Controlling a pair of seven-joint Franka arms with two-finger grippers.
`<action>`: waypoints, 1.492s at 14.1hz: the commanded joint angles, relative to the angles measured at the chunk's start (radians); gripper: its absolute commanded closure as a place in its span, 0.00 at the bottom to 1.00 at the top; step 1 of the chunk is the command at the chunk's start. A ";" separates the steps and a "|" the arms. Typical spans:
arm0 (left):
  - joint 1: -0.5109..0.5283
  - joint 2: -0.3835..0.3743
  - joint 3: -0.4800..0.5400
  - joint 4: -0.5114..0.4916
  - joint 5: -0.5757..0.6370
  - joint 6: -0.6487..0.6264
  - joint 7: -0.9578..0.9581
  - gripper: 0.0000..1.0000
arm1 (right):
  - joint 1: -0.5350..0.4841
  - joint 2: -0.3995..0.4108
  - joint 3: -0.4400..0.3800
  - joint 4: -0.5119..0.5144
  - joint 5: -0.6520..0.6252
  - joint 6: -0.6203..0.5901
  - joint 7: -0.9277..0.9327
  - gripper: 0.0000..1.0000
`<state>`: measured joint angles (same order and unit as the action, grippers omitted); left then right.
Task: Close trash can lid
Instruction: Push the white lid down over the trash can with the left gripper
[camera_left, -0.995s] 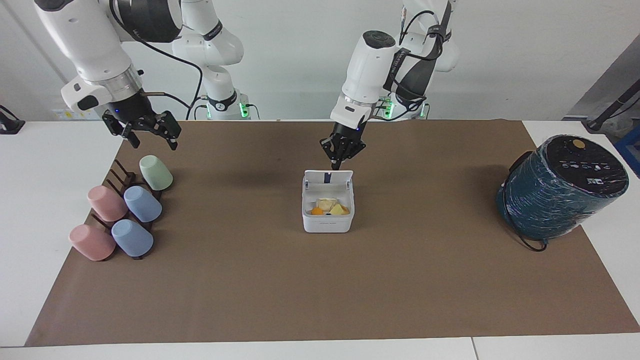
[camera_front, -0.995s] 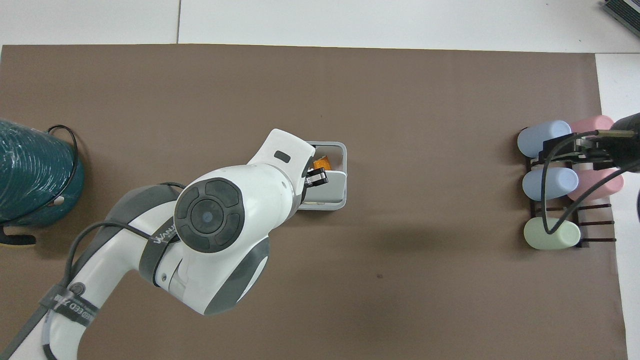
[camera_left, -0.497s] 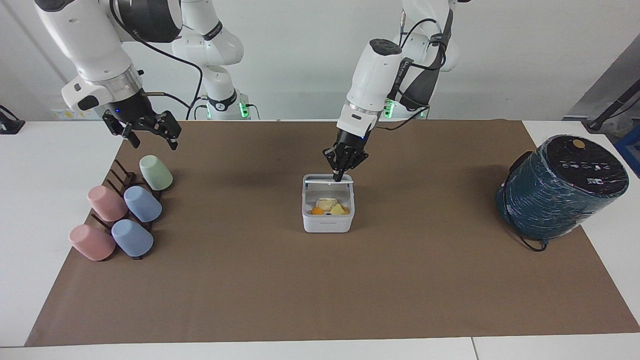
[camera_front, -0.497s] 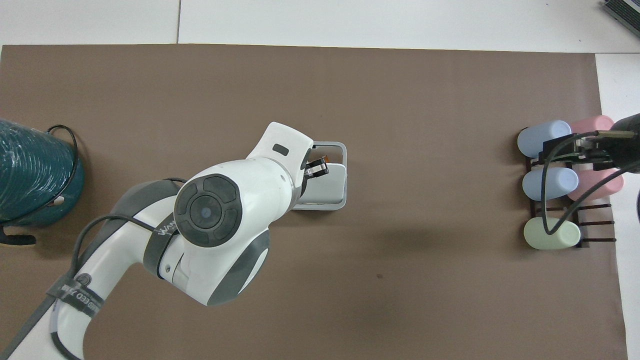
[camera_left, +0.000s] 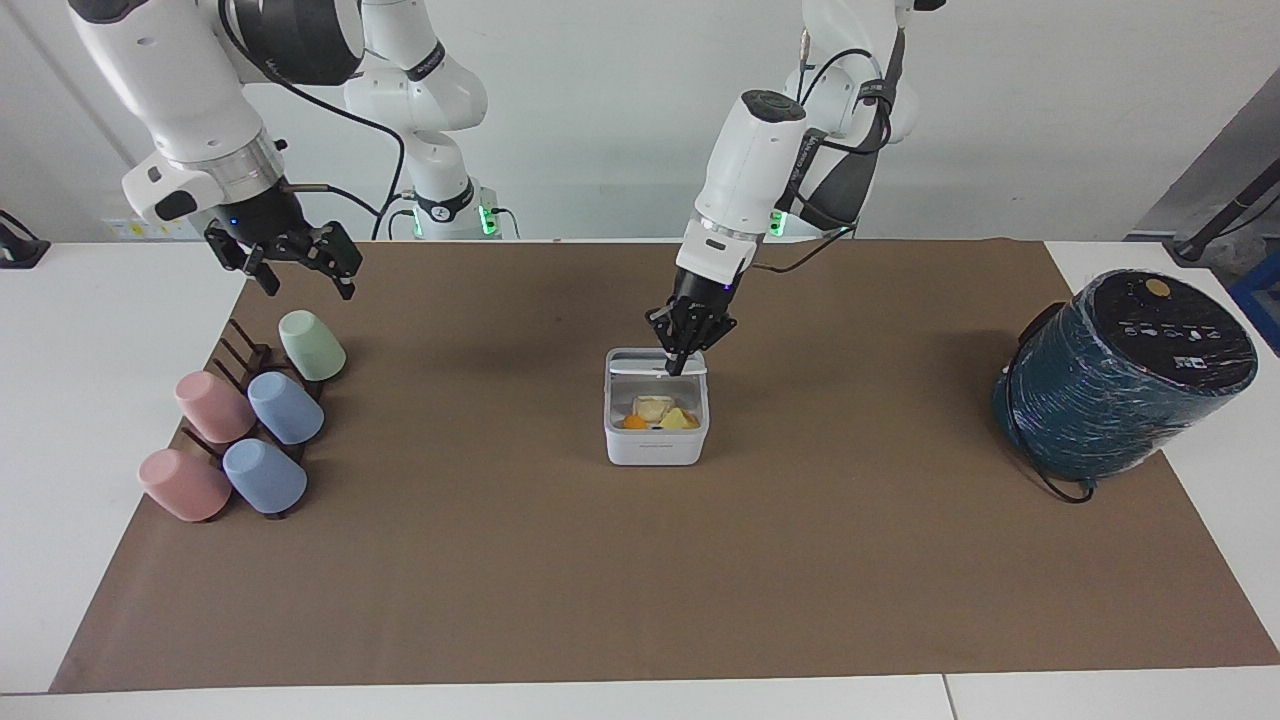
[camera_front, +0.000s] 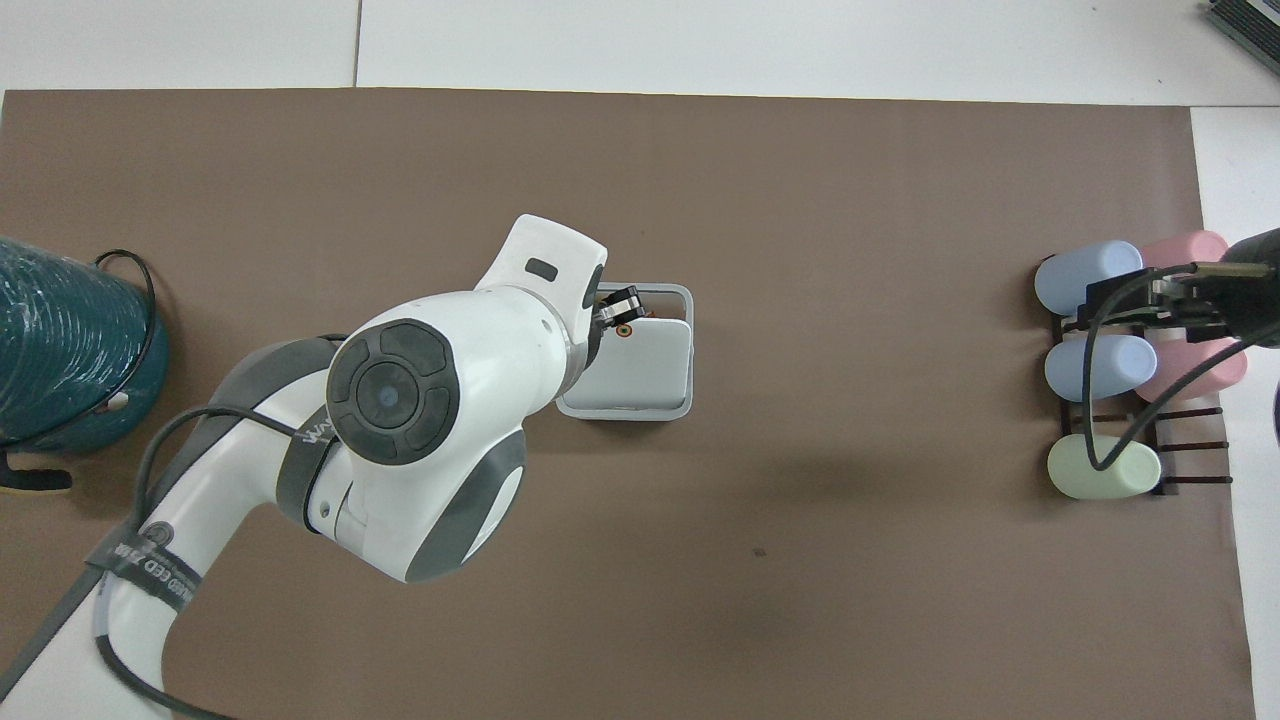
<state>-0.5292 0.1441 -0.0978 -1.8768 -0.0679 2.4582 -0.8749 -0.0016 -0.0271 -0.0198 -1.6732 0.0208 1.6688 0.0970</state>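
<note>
Facing view: the trash can (camera_left: 656, 420) sits at frame centre on the bench (camera_left: 640, 560), its lid (camera_left: 657, 372) tilted part-way down over the scraps inside. The left gripper (camera_left: 679, 366) presses the lid's upper edge, fingers drawn narrow. At upper left the right gripper (camera_left: 298, 278) hangs over the cup rack (camera_left: 240, 355), fingers wide.

Overhead view: the lid (camera_front: 645, 365) covers most of the trash can (camera_front: 685, 300); the left gripper (camera_front: 620, 310) is at its top edge.

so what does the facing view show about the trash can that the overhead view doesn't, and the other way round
Facing view only: the scraps inside the trash can, visible under the tilted, half-lowered lid.

Overhead view only: the lid's outer face with its orange dot, covering most of the opening.

Both: the left gripper at the lid's raised edge.
</note>
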 joint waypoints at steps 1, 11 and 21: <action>0.002 0.023 0.001 0.016 -0.018 0.024 -0.003 1.00 | -0.011 -0.020 0.004 -0.022 0.016 0.011 -0.002 0.00; 0.003 0.146 0.004 0.056 -0.013 0.117 -0.012 1.00 | -0.011 -0.019 0.004 -0.022 0.016 0.019 -0.003 0.00; 0.003 0.238 0.012 0.088 0.000 0.163 -0.012 1.00 | -0.011 -0.019 0.004 -0.022 0.016 0.015 -0.003 0.00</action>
<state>-0.5289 0.3405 -0.0874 -1.8100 -0.0683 2.6004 -0.8826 -0.0018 -0.0277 -0.0198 -1.6733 0.0208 1.6689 0.0970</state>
